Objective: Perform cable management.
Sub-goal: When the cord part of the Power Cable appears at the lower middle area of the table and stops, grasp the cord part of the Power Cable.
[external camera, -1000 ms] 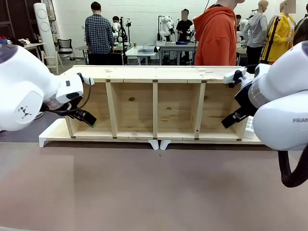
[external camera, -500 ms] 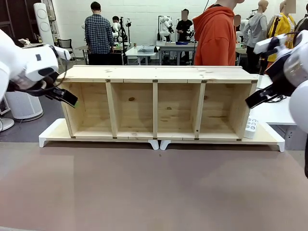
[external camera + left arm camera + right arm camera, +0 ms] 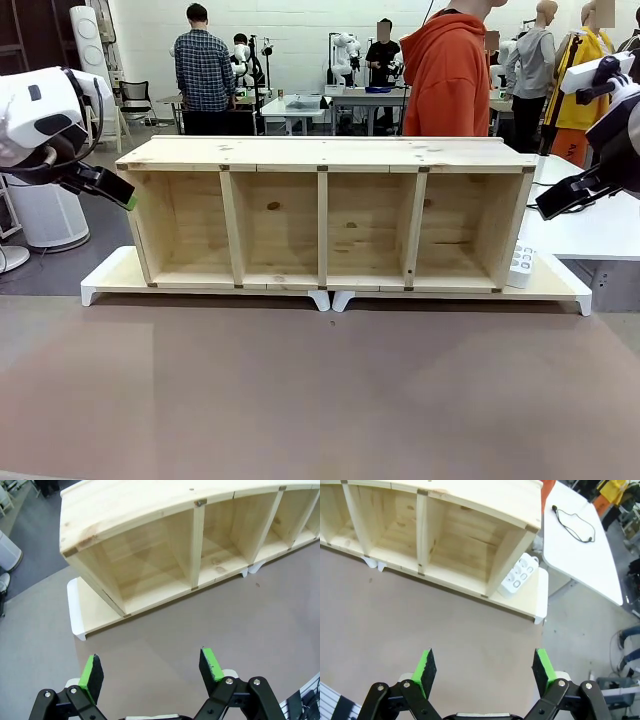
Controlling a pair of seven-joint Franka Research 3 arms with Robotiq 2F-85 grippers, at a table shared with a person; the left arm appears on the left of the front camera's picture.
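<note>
Left gripper [image 3: 122, 192] hangs off the left end of the wooden shelf [image 3: 320, 155], jaws spread wide, nothing between the green pads [image 3: 91, 672]. Right gripper [image 3: 552, 204] sits high past the other end, wide open too and empty, above the brown tabletop [image 3: 445, 630]. The cable [image 3: 572, 526] lies in a loose loop on the white side table [image 3: 585, 560], beyond the power strip [image 3: 519, 574] just beside the shelf's end, well apart from both grippers.

Legs of person [image 3: 447, 75] hidden behind shelf [image 3: 322, 155], right arm [image 3: 625, 140] cut by edge
</note>
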